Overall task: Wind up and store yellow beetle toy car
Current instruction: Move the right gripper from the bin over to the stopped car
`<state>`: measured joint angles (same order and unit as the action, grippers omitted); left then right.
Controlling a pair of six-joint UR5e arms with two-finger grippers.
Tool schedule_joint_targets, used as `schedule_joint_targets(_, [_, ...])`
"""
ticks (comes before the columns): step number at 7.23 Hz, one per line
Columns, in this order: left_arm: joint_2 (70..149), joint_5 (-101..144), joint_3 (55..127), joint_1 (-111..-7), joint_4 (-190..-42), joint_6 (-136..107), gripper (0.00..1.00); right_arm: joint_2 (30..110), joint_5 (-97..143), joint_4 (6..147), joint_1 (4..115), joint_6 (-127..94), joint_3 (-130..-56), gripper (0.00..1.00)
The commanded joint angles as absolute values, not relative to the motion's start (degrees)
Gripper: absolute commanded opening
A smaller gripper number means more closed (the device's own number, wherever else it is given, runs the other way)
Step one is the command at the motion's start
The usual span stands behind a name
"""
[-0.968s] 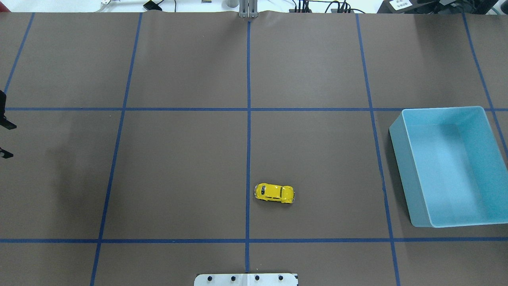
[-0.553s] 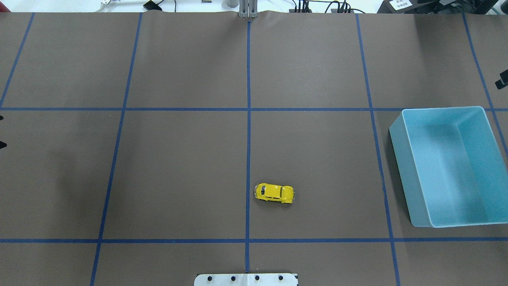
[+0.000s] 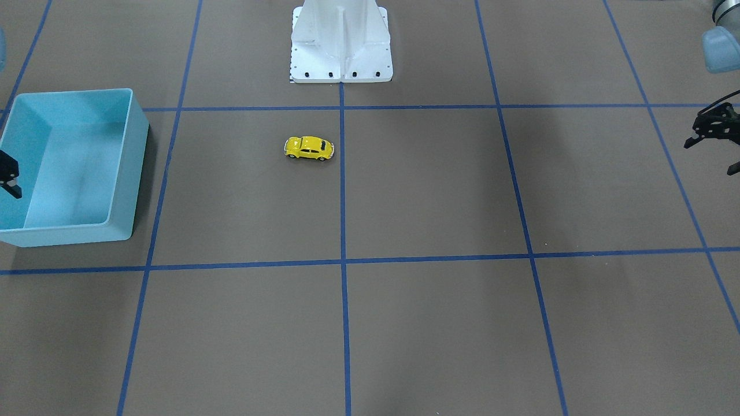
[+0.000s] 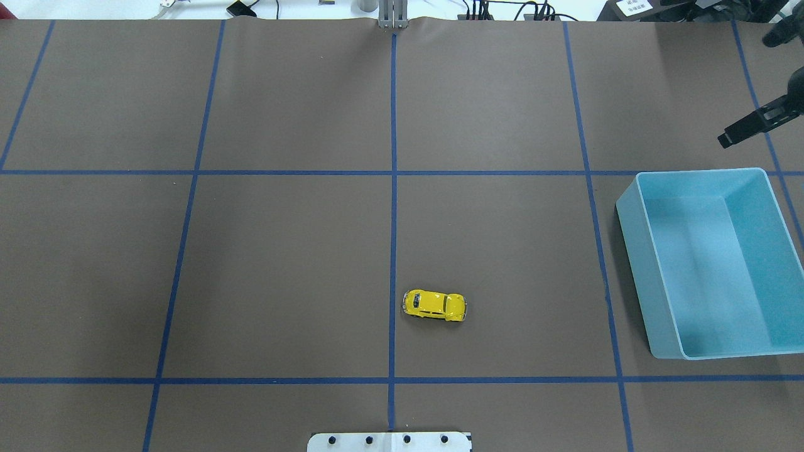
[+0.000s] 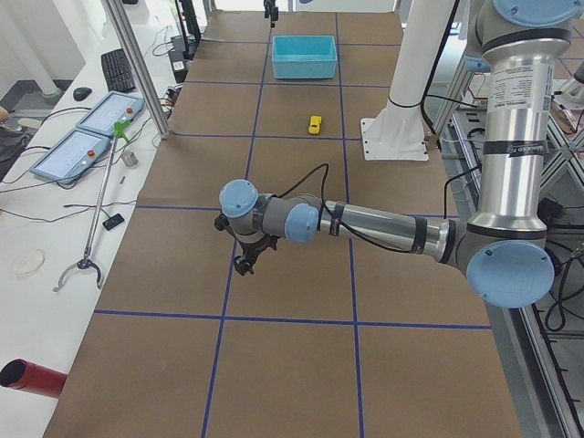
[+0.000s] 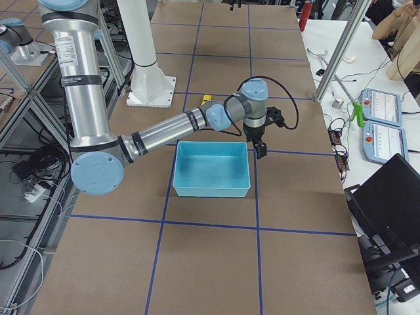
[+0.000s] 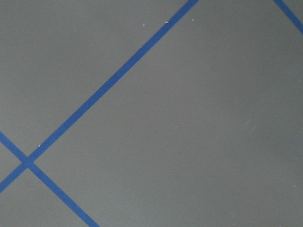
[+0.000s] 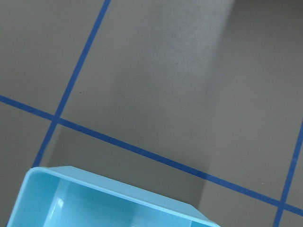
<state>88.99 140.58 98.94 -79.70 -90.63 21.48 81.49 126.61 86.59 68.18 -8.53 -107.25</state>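
Observation:
The yellow beetle toy car (image 4: 434,305) stands on its wheels on the brown mat, just right of the centre blue line, and shows in the front view (image 3: 309,148) too. The light blue bin (image 4: 634,263) stands empty at the right edge. My right gripper (image 4: 745,91) hovers beyond the bin's far corner, fingers apart and empty; the front view shows one finger (image 3: 10,176). My left gripper (image 3: 712,155) is open and empty at the table's far left side, out of the overhead view. Both are far from the car.
The robot's white base plate (image 4: 389,442) sits at the near middle edge. Blue tape lines divide the mat into squares. The right wrist view shows the bin's corner (image 8: 109,198). The left wrist view shows only mat and tape.
My left gripper has slid out of the overhead view at the left edge. My right gripper has come in at the upper right, moving left. The car and bin have not moved.

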Motion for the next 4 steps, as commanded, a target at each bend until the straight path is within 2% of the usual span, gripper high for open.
schedule_joint_targets(1, [88.3, 141.4, 99.1, -86.5, -80.8, 20.6, 1.00, 79.1, 126.8, 87.0, 62.0, -8.9, -110.6, 1.00])
schedule_joint_targets(4, [87.3, 141.1, 97.1, -90.3, -76.7, 20.7, 1.00, 79.5, 127.1, 87.2, 52.7, -8.9, -118.4, 1.00])
